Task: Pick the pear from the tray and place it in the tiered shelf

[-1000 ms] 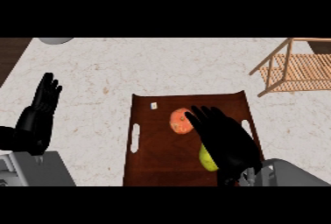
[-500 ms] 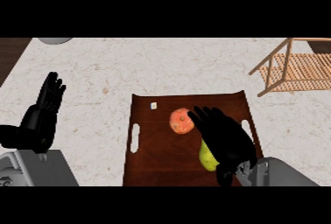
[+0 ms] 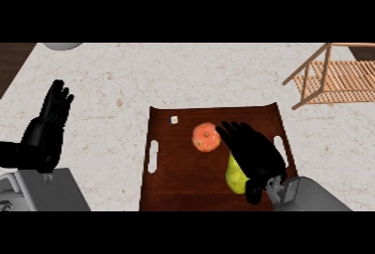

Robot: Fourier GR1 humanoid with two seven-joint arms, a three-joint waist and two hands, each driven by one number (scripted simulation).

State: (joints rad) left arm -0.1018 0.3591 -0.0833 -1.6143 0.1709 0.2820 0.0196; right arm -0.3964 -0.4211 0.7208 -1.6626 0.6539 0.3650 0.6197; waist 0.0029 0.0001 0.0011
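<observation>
Progress is at the very start, so treat everything past the grasp as still ahead of you. Your surface carries the dark tray in the middle and the tiered shelf well apart at the far right corner, holding nothing that you can see. Your right hand lies over the tray with its fingers stretched forward and released, covering much of the pear, which sits on the tray's right side; you cannot tell whether the palm touches it. Nothing is clenched round the fruit, so the pick is not yet made. Just beside the fingers sits an orange-red fruit, a neighbour you should avoid nudging. Your left hand rests open near the left edge. A tiny pale bit lies near the tray's far rim. Grasp, lift, carry and placing remain.
</observation>
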